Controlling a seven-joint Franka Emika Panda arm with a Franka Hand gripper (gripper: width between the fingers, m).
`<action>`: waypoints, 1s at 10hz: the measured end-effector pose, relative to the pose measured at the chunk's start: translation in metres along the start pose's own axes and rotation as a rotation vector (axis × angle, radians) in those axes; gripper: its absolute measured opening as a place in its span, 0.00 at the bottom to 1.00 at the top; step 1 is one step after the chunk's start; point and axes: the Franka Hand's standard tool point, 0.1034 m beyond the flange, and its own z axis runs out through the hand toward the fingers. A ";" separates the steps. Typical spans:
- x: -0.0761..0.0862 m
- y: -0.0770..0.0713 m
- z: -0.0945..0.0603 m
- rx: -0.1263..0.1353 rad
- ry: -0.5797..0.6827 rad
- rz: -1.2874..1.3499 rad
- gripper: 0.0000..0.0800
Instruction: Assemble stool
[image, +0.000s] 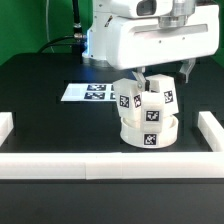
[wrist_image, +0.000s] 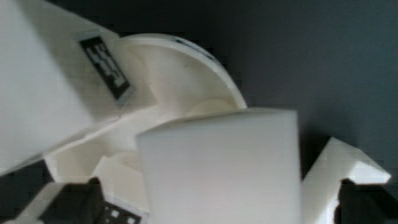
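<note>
I'm seeing the seat disc (image: 147, 133) as smooth white plastic, matt with only a soft sheen. The legs (image: 130, 98) on it look like that same white plastic, each with a flat black-and-white printed tag. Close up in the wrist view, a leg (wrist_image: 222, 165) is plain, even, unmarked white. The table (image: 40, 100) reads as matt black. The marker board (image: 92, 92) looks thin and paper-flat. The border rails (image: 110, 166) are matt white. The arm's casing (image: 150, 45) is glossier white plastic.
</note>
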 end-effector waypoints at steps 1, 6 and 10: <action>0.000 0.000 0.000 0.000 -0.001 0.001 0.77; -0.001 0.001 0.001 0.000 -0.001 0.042 0.42; 0.001 -0.003 0.001 0.008 0.004 0.502 0.42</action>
